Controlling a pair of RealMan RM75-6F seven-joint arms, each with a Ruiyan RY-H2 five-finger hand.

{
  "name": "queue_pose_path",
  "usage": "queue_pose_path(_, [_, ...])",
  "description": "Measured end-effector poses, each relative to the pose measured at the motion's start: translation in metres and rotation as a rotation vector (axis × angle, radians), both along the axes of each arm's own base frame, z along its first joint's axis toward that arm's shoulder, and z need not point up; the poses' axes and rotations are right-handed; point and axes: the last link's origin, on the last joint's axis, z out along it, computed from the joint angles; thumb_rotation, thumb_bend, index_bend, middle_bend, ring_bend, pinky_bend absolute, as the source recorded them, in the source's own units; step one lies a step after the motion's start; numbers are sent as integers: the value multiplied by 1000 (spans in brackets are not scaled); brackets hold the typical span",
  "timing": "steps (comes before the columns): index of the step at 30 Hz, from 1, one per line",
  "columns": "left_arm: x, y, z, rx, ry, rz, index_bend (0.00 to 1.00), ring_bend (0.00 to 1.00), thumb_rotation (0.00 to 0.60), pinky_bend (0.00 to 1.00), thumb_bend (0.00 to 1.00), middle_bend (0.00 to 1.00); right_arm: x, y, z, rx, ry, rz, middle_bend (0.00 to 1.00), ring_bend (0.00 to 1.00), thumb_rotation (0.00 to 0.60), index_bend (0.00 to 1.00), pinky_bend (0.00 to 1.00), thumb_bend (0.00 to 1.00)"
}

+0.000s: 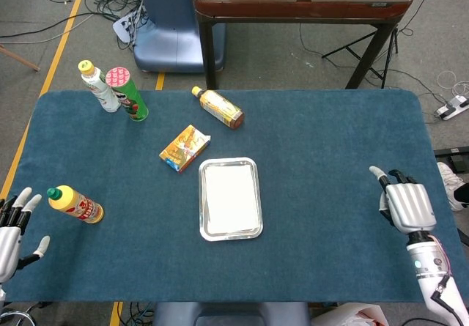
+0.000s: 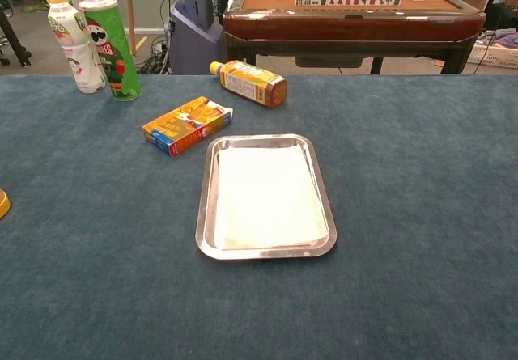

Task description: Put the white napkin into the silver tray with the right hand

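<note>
The white napkin point(image 1: 230, 198) point(image 2: 268, 197) lies flat inside the silver tray point(image 1: 206, 233) point(image 2: 205, 245) at the middle of the blue table. My right hand point(image 1: 405, 204) hovers near the table's right front corner, far from the tray, fingers apart and holding nothing. At the left front edge my left hand point(image 1: 12, 232) is spread wide and empty. The chest view shows neither hand.
A yellow bottle point(image 1: 74, 204) stands near the left hand. An orange box point(image 1: 184, 148) point(image 2: 187, 124) sits just beyond the tray's left corner, an amber bottle point(image 1: 218, 107) point(image 2: 251, 83) lies behind it. A white bottle point(image 1: 98, 86) point(image 2: 67, 41) and a green can point(image 1: 127, 94) point(image 2: 111, 48) stand at far left.
</note>
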Motion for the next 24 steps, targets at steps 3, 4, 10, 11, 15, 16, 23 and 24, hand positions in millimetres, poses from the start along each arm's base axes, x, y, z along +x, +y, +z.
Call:
queue_pose_path(3, [1,1,1,-2,-3,-6,115,7,600,0,293,31,-5,9,4,0,20,-12,0,1,600,0,192,332])
queue_pose_path(4, [1,1,1,-3,-2,-8,115,7,600,0,293,31,-6,10,4,-4,22,-15,0,0,600,0,183,334])
queue_pose_path(10, [2,-1,1,-10,-5,-6,115,7,600,0,293,31,-11,18,8,-25,40,-26,0,0,600,0,88,110])
queue_pose_path(11, [2,-2,2,-9,-6,-6,114,7,600,0,293,31,-10,19,9,-37,51,-20,0,0,600,0,77,50])
queue_pose_path(15, [3,-3,2,-4,-13,-11,114,7,600,0,293,31,-8,22,14,-93,37,-1,0,0,600,0,57,0])
queue_pose_path(16, [3,-3,2,-5,-13,-12,114,8,600,0,293,31,-8,23,14,-103,33,5,0,0,600,0,37,0])
queue_pose_path(23, [3,-2,1,-6,-15,-19,114,7,600,0,293,31,-8,26,12,-78,12,13,0,0,600,0,0,0])
queue_pose_path(24, [3,-2,1,-6,-15,-18,113,7,600,0,293,31,-8,27,12,-79,16,15,0,0,600,0,0,0])
